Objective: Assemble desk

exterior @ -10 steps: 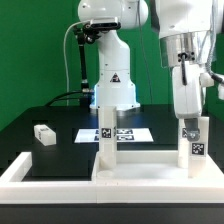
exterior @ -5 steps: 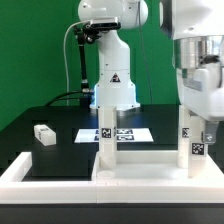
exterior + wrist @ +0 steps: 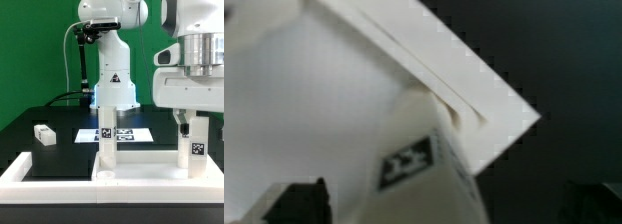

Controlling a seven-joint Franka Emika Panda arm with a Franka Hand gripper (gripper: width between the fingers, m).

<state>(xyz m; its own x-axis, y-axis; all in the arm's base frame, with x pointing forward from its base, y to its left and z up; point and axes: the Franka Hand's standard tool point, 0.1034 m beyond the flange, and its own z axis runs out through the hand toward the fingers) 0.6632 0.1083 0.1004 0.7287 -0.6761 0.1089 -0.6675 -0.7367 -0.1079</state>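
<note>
**Ana:** Green backdrop, black tabletop (image 3: 60, 120). What is changing?

**Ben:** On the exterior view's left a loose leg block (image 3: 43, 133) is lying untouched. Next, one leg (image 3: 106, 140) is standing on the desk panel (image 3: 145, 165), in front of the marker board (image 3: 128, 133). At the right, the end effector (image 3: 192, 122) is sitting over the second leg (image 3: 196, 146). Its wrist is turning: a second ago the narrow side was facing us, and now the broad side is.

**Ana:** Screwing it in?

**Ben:** I am judging so, though I cannot tell if the fingers are pressing on the leg.

**Ana:** Any writing?

**Ben:** Only black-and-white tags. No brand is reading clearly.
</note>
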